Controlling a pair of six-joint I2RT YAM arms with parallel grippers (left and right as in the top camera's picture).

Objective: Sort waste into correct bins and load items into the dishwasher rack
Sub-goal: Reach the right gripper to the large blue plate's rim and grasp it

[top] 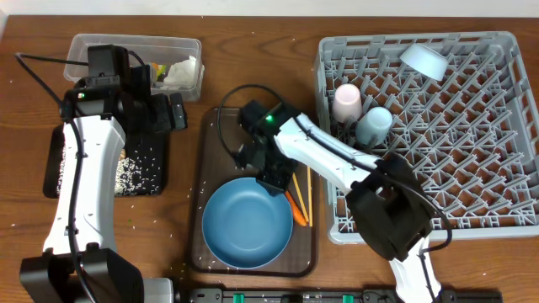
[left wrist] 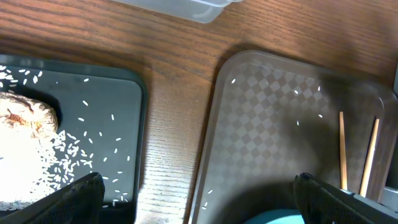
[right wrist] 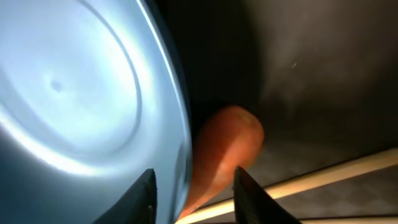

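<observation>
My right gripper (top: 276, 178) (right wrist: 196, 196) is open, low on the serving tray, its fingers on either side of the orange carrot (top: 297, 210) (right wrist: 224, 149) and the rim of the large blue plate (top: 244, 223) (right wrist: 74, 93). Two chopsticks (top: 308, 198) (left wrist: 342, 149) lie beside them. My left gripper (top: 173, 111) (left wrist: 199, 199) is open and empty above the gap between the black tray (top: 160, 189) (left wrist: 118, 93) and the serving tray. The black tray holds rice (top: 135, 172) (left wrist: 25, 168) and a brown lump (left wrist: 25, 115). The clear tub (top: 80, 46) holds a tissue (top: 181, 71) and a wrapper (top: 158, 69).
The grey rack (top: 472, 126) at the right holds a pink cup (top: 347, 101), a light-blue cup (top: 375, 124) and a small bowl (top: 424, 59). The dark brown serving tray (top: 210, 168) (left wrist: 280, 106) lies between the black tray and the rack. Loose rice grains dot the serving tray.
</observation>
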